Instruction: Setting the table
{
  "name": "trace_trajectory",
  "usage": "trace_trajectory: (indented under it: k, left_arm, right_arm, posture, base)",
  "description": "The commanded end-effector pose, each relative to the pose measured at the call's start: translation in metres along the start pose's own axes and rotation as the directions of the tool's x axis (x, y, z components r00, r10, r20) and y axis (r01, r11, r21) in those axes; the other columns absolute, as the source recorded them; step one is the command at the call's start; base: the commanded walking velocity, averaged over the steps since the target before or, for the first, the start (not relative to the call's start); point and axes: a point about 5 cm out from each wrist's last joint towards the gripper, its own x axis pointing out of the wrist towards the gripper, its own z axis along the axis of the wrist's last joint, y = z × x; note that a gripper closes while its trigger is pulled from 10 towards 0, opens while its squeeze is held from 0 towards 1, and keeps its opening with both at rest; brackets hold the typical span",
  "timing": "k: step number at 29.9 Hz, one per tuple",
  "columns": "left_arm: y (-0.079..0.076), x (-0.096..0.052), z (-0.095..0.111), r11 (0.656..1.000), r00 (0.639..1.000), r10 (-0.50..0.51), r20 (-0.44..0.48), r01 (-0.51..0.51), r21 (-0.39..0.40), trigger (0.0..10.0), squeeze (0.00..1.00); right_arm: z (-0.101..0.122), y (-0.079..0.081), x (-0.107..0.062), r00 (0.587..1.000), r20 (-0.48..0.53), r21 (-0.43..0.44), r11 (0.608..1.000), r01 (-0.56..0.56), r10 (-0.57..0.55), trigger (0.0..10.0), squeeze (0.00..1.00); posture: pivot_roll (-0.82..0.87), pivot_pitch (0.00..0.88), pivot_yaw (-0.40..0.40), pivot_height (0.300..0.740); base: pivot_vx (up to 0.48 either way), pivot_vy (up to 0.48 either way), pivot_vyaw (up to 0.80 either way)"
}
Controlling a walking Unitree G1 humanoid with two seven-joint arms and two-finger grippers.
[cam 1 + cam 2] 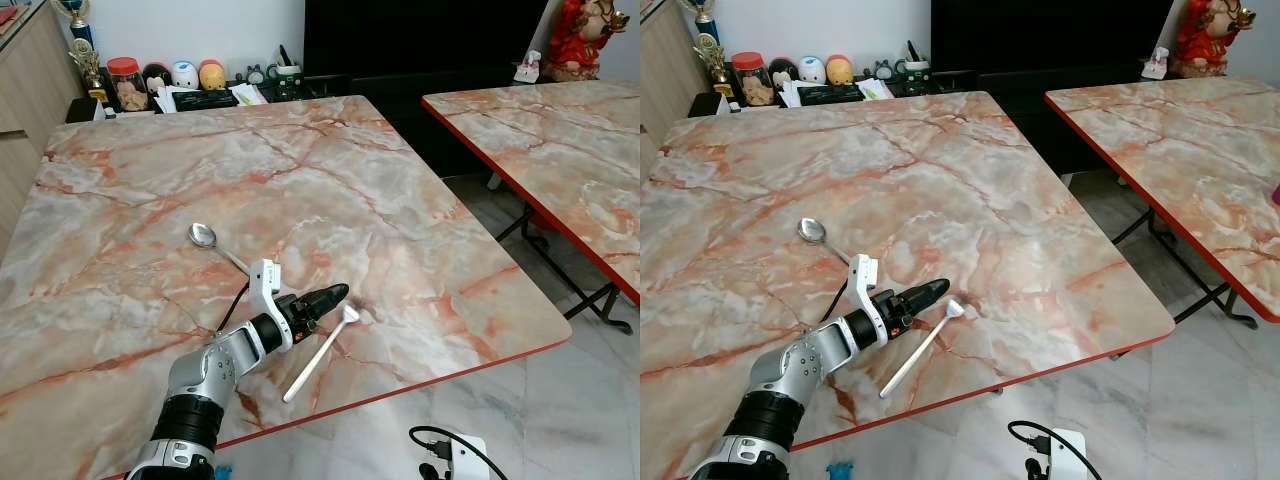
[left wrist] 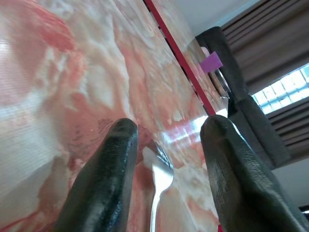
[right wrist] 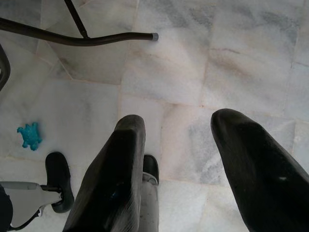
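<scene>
On the near part of the marble desk [image 1: 400,200], your left hand [image 1: 335,294] hovers released just left of the white fork [image 1: 320,353], with the metal spoon [image 1: 204,236] farther back. From the left wrist view, the fork's head [image 2: 161,174] sits between the fingers [image 2: 108,179], so lower and centre before closing. From the right wrist view, your right hand [image 3: 178,159] hangs released over the floor [image 3: 241,58].

Bright, even daylight and sharp head views; glare streaks the marble table [image 2: 183,128] near a blurred window [image 2: 285,89].
</scene>
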Motion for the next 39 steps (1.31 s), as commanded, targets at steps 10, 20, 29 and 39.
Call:
trace_trajectory:
  k: [10,20,29,39]
  left_arm:
    - [-0.001,-0.001,0.035,0.926,0.980,0.110,0.164,-0.161,0.340,10.0,0.00]
    - [-0.014,-0.003,0.021,0.655,0.983,0.121,0.138,-0.184,0.733,10.0,0.00]
    - [-0.013,-0.007,0.011,0.532,0.973,0.139,0.182,-0.229,0.815,10.0,0.00]
    - [-0.002,-0.023,0.018,0.590,0.937,0.178,0.299,-0.345,0.730,10.0,0.00]
  right_arm:
    - [-0.002,-0.004,-0.001,1.000,-0.011,-0.004,1.000,0.007,-0.007,10.0,0.00]
    - [-0.002,-0.004,-0.001,1.000,-0.011,-0.006,1.000,0.007,-0.007,10.0,0.00]
    - [-0.002,-0.003,-0.001,1.000,-0.010,-0.008,1.000,0.010,-0.010,10.0,0.00]
    - [-0.003,-0.004,-0.001,1.000,-0.008,-0.010,1.000,0.020,-0.020,10.0,0.00]
  posture:
    - [0.08,0.017,-0.074,0.740]
    - [0.09,0.018,-0.073,0.740]
    - [0.09,0.018,-0.070,0.740]
    - [0.09,0.002,-0.065,0.740]
  base:
    - [0.000,0.000,0.00]
    - [0.000,0.000,0.00]
    - [0.000,0.000,0.00]
    - [0.000,0.000,0.00]
